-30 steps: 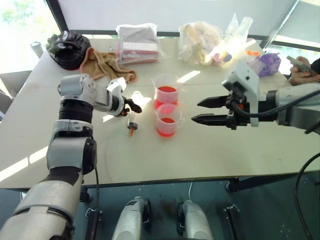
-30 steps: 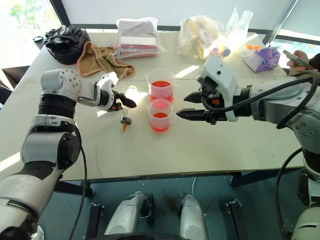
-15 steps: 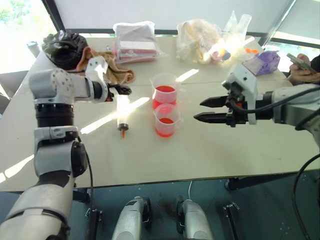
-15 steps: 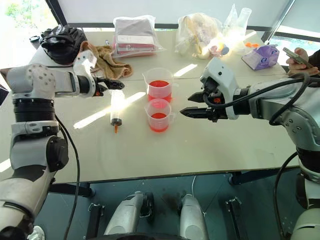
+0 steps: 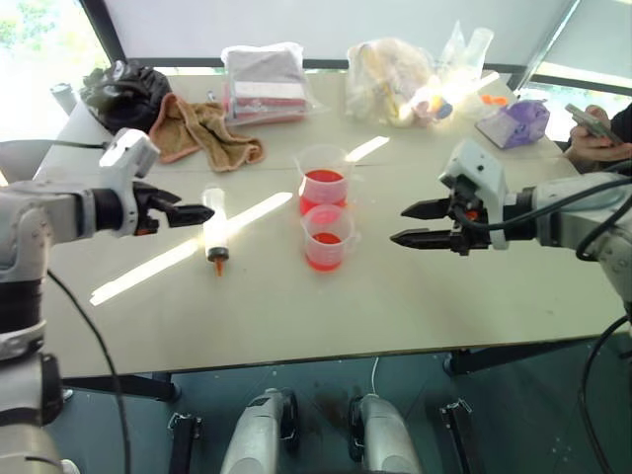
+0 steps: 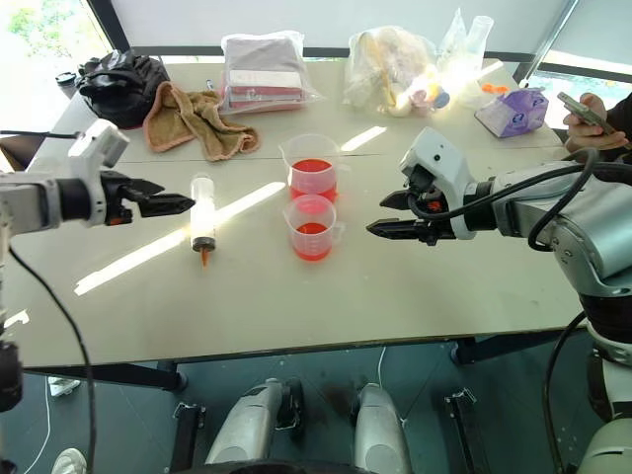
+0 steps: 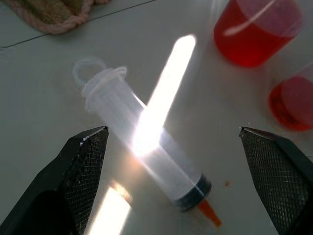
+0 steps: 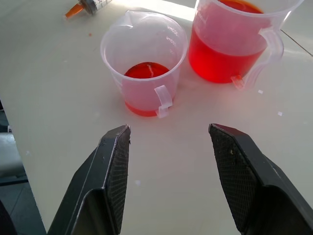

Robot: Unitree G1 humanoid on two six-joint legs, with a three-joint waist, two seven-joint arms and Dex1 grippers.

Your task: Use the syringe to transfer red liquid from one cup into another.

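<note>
The syringe [image 5: 214, 229] lies flat on the table to the left of the cups, its orange tip toward the table's front edge. My left gripper [image 5: 202, 214] hovers open just left of its barrel, and in the left wrist view the syringe [image 7: 146, 147] lies between the spread fingers without touching them. Two clear cups stand together, both with red liquid: the far, fuller cup [image 5: 324, 178] and the near cup [image 5: 328, 237] with a little at the bottom. My right gripper [image 5: 398, 224] is open and empty, pointing at the near cup [image 8: 144, 68] from the right.
At the back of the table lie a brown towel [image 5: 202, 128], a black bag [image 5: 123, 91], wrapped packages [image 5: 267, 79], a clear bag of items [image 5: 395, 74] and a purple pack [image 5: 513, 123]. A person's hand with a phone [image 5: 592, 133] rests at the far right.
My left gripper has moved to the left, still close to the syringe. The syringe now lies flat and farther left of the cups. The right gripper has hardly moved.
</note>
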